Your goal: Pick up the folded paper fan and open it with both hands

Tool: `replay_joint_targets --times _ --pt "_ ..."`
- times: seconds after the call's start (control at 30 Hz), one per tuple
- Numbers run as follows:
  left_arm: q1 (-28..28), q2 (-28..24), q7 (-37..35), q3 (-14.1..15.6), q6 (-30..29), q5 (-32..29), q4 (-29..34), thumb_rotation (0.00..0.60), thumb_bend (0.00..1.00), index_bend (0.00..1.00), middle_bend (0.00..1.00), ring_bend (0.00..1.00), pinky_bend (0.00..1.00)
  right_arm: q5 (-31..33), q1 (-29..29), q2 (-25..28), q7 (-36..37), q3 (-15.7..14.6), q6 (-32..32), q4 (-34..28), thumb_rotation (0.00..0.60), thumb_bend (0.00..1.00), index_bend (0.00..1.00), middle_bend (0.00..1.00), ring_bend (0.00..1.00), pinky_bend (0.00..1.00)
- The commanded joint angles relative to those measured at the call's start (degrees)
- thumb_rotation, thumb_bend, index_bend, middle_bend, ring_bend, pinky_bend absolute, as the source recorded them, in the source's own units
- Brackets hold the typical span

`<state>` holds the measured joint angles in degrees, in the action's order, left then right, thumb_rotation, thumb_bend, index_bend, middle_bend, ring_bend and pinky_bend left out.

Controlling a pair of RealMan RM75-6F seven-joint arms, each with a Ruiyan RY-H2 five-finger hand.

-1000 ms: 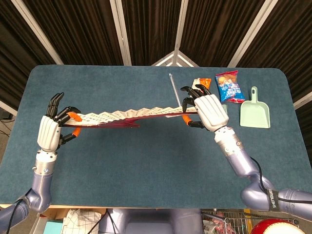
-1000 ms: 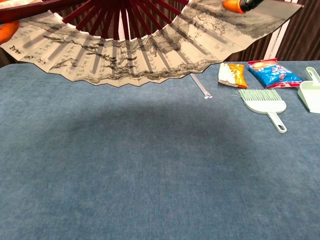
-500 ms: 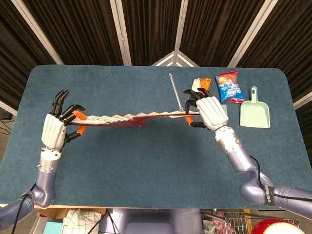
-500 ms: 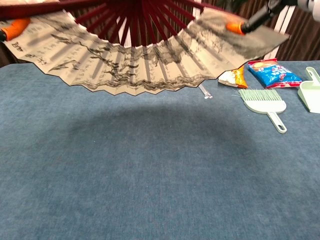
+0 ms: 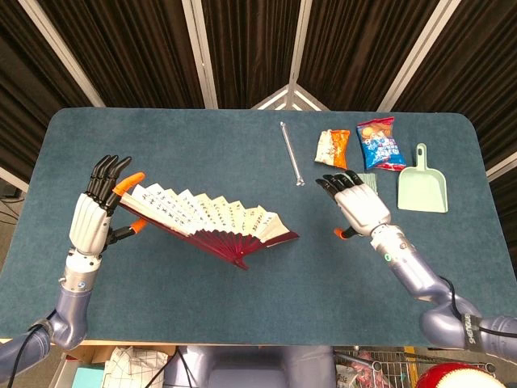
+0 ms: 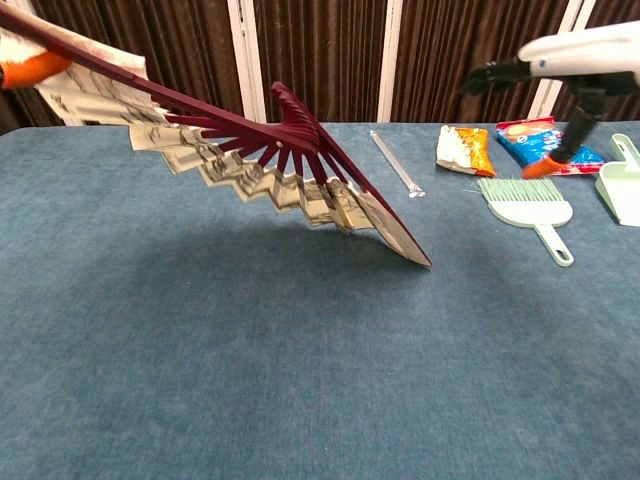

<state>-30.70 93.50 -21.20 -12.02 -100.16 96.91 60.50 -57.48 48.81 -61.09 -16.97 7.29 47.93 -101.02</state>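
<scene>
The paper fan [image 5: 206,218] has dark red ribs and printed cream paper, and it is partly spread. My left hand [image 5: 93,214] pinches its left outer rib, which shows at the top left of the chest view beside an orange fingertip [image 6: 30,68]. The fan [image 6: 290,170] slopes down to the right, and its free right end rests on the blue table [image 5: 242,291]. My right hand [image 5: 359,202] hovers open to the right of the fan and apart from it, holding nothing; the right hand [image 6: 580,55] is high at the right in the chest view.
A thin rod [image 5: 291,153] lies at the back centre. An orange snack packet [image 5: 331,148] and a blue one [image 5: 378,144] lie behind my right hand. A green dustpan [image 5: 422,187] sits far right, with a green brush [image 6: 525,205] beside it.
My right hand has let go of the fan and pulled back to the right. The fan's right end has dropped to the table and the fan has partly folded in.
</scene>
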Motion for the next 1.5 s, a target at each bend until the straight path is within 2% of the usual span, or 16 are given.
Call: replay_joint_targets --times 0.03,0.23,0.43,0.47,0.53,0.7,0.77,0.87,1.03,1.1,1.23,1.33,1.5 --pt "0.48 -2.45 -0.61 0.39 -1.58 1.05 3.59 0.600 0.33 0.16 0.00 0.00 0.00 -1.47 -1.56 1.07 0.92 -0.57 1.42 -1.47 0.600 0.18 0.02 0.08 0.09 0.02" --pt "2.23 -6.64 -2.30 1.10 -3.36 1.62 11.30 0.600 0.33 0.16 0.00 0.00 0.00 -6.42 -5.41 2.27 6.74 -0.63 4.60 -1.14 0.600 0.18 0.02 0.08 0.09 0.02" --pt "3.16 -9.63 0.91 2.18 -2.50 2.33 14.41 0.600 0.33 0.18 0.03 0.00 0.00 -9.54 -7.80 1.83 10.93 -0.29 6.91 1.24 0.600 0.18 0.01 0.08 0.09 0.02" --pt "3.19 -9.90 1.75 2.31 -2.25 2.47 14.32 0.600 0.33 0.22 0.06 0.00 0.00 -10.26 -8.13 1.61 11.49 -0.12 7.56 1.72 0.600 0.18 0.02 0.08 0.09 0.02" --pt "3.23 -9.64 3.31 1.69 -2.15 1.82 14.12 0.600 0.33 0.41 0.21 0.01 0.05 -11.37 -8.71 1.14 13.03 0.39 8.57 2.70 0.600 0.18 0.02 0.08 0.09 0.02" --pt "0.99 -6.37 5.30 -2.91 -2.15 -1.10 11.86 0.600 0.37 0.82 0.44 0.08 0.12 -12.19 -8.67 1.13 15.80 1.89 8.20 4.14 0.600 0.18 0.02 0.08 0.09 0.02" --pt "-0.34 -6.22 6.03 -4.30 -0.28 -2.44 12.29 0.600 0.38 0.88 0.48 0.10 0.14 -11.99 -8.53 1.28 16.31 2.54 8.02 4.49 0.600 0.18 0.02 0.08 0.09 0.02" --pt "-3.78 -5.99 8.74 -6.82 4.46 -4.63 13.02 0.600 0.38 0.89 0.50 0.12 0.14 -10.92 -8.14 1.35 17.87 4.16 7.63 5.69 0.600 0.18 0.02 0.08 0.09 0.02" --pt "-9.69 -5.06 11.63 -11.34 11.25 -8.38 15.61 0.600 0.35 0.89 0.51 0.12 0.14 -10.26 -7.80 1.10 19.20 5.02 6.49 7.90 0.600 0.18 0.02 0.08 0.09 0.02" --pt "-13.52 -3.80 13.96 -14.27 14.12 -10.18 16.08 0.600 0.35 0.89 0.51 0.12 0.14 -10.08 -7.74 0.92 19.62 5.07 5.80 9.37 0.600 0.18 0.02 0.08 0.09 0.02" --pt "-19.17 -0.22 16.81 -17.83 15.38 -11.52 14.01 0.600 0.33 0.89 0.51 0.13 0.14 -9.75 -8.11 0.20 21.30 5.11 5.00 12.51 0.600 0.18 0.03 0.08 0.09 0.02" --pt "-21.48 2.62 15.84 -17.65 13.64 -10.06 10.10 0.600 0.32 0.89 0.52 0.14 0.14 -10.78 -9.06 -0.20 23.92 4.74 4.93 14.98 0.600 0.18 0.04 0.08 0.09 0.02" --pt "-22.10 5.96 10.44 -15.76 7.87 -6.77 1.85 0.600 0.29 0.89 0.52 0.15 0.16 -12.27 -10.54 -0.25 27.91 4.33 4.95 17.59 0.600 0.18 0.04 0.08 0.09 0.02"
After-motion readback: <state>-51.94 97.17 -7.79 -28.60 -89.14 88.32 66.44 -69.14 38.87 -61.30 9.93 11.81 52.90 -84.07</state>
